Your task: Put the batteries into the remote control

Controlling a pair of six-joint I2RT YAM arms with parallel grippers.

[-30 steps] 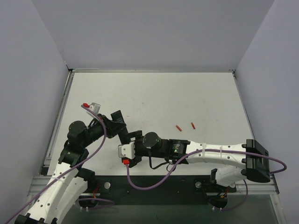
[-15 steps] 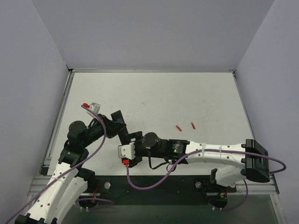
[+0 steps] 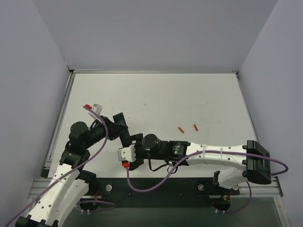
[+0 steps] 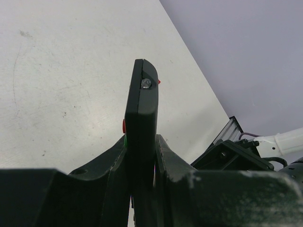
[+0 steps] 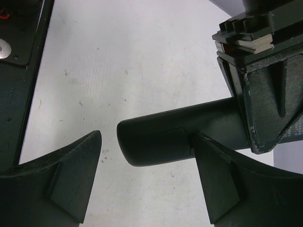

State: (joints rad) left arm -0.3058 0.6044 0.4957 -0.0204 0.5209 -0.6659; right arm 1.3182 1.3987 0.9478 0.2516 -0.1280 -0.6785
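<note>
White table (image 3: pixel 156 94), two batteries (image 3: pixel 181 128), one remote control (image 4: pixel 141 118) in clamped left jaws, right jaws apart.

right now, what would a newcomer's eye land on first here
First, the black remote control, held edge-up by the shut left end effector at the near left. The right end effector is open, with one finger on each side of the remote's rounded end. Two small red batteries lie loose on the white table further right, away from both arms.
</note>
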